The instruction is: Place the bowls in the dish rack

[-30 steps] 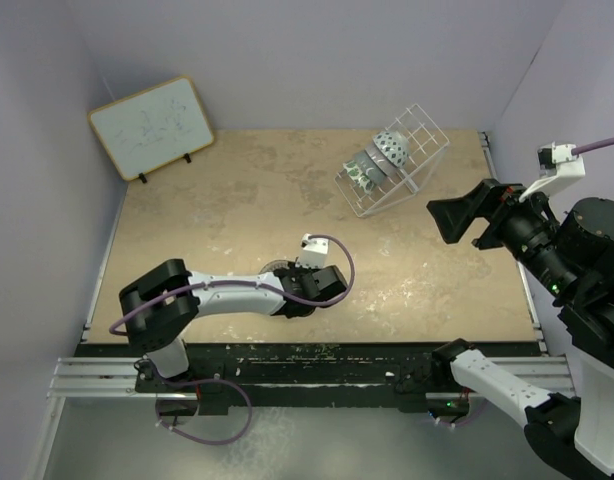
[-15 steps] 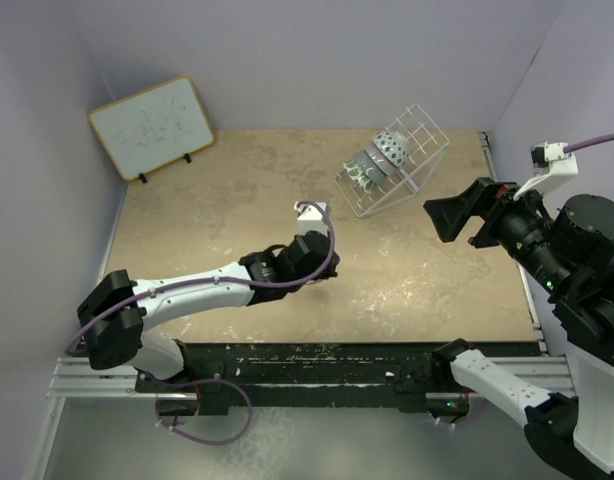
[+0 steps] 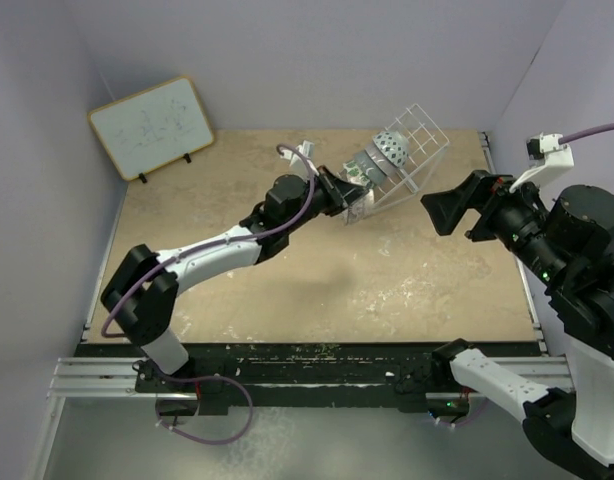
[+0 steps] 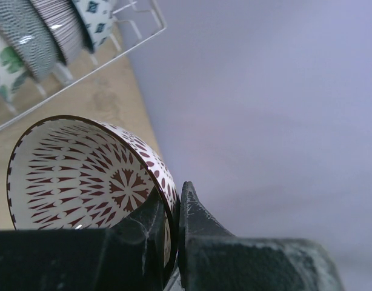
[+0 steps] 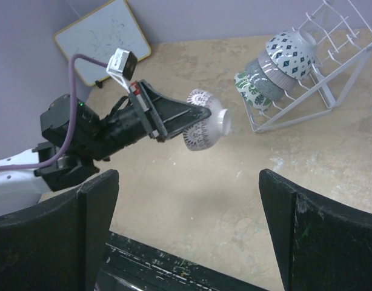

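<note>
Lab test cell, plain lavender walls (image 3: 317,60), rail-mounted arms, whiteboard (image 3: 152,125)

Left end effector (image 3: 343,195): grips a patterned bowl (image 3: 355,207) at the dish rack (image 3: 424,128), by its near-left corner.
Racked bowls (image 3: 390,149): lined up on edge.
Right end effector (image 3: 449,213): raised, right of rack, apart.

We see the brown-white lattice bowl (image 5: 205,124) up off the table, tipped on its side, its rim pinched in the left gripper (image 4: 172,209). It hangs just beside the low end of the dish rack (image 5: 331,73). Its inside shows a red-brown starburst on white with a dark rim. The white wire rack sits slanted at the far right of the table. Four bowls stand on edge in it, in a tight row. Nearest the held bowl is the green-and-white bowl (image 4: 3,60), then the blue scaled bowl (image 4: 25,33), the grey striped bowl (image 4: 62,24) and the white bowl with blue diamonds (image 4: 95,15).
</note>
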### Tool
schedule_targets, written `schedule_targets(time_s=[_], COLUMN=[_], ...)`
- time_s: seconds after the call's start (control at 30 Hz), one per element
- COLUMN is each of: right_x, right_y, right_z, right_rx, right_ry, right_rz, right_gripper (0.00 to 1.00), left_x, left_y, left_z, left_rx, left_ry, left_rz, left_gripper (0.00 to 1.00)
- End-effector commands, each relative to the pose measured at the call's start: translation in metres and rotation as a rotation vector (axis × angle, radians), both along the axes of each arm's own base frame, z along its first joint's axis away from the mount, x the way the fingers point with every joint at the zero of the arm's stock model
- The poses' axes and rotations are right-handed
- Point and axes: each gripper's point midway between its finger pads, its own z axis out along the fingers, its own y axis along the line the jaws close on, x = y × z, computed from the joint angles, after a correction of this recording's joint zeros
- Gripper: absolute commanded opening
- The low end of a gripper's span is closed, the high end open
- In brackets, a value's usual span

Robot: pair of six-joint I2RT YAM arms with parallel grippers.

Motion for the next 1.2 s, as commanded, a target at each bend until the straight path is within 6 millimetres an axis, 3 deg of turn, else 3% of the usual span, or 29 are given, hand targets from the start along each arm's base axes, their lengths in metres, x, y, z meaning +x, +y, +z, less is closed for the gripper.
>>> schedule_targets(time_s=[0.0,0.07,0.23,0.5,0.77,1.17], right_x=[0.006,0.007,0.009,0.007,0.010,0.014], right_y=[-0.003,-0.003,0.000,0.002,0.002,0.001], right_z=[0.021,0.022,0.026,0.041,0.039,0.038], right_rx=[0.006,0.003,0.002,0.003,-0.018,-0.049], right_ry=[-0.063,-0.066,-0.069,-0.098,-0.097,-0.091], right_rz=[-0.021,-0.021,-0.008,0.012,0.013,0.009], right_gripper=[1.00,1.00,1.00,1.00,1.00,1.00], left_x=[0.002,0.011,0.043,0.094,0.132,0.174], left_y=[-0.020,-0.027,-0.044,-0.057,-0.060,-0.077], left_z=[0.123,0.144,0.169,0.177,0.170,0.129], left_rx=[-0.352,-0.428,-0.609,-0.785,-0.889,-0.911], left_ry=[-0.179,-0.207,-0.229,-0.221,-0.265,-0.201], left_rz=[-0.139,-0.157,-0.182,-0.107,0.002,0.068], left_gripper=[0.00,0.00,0.00,0.00,0.00,0.00])
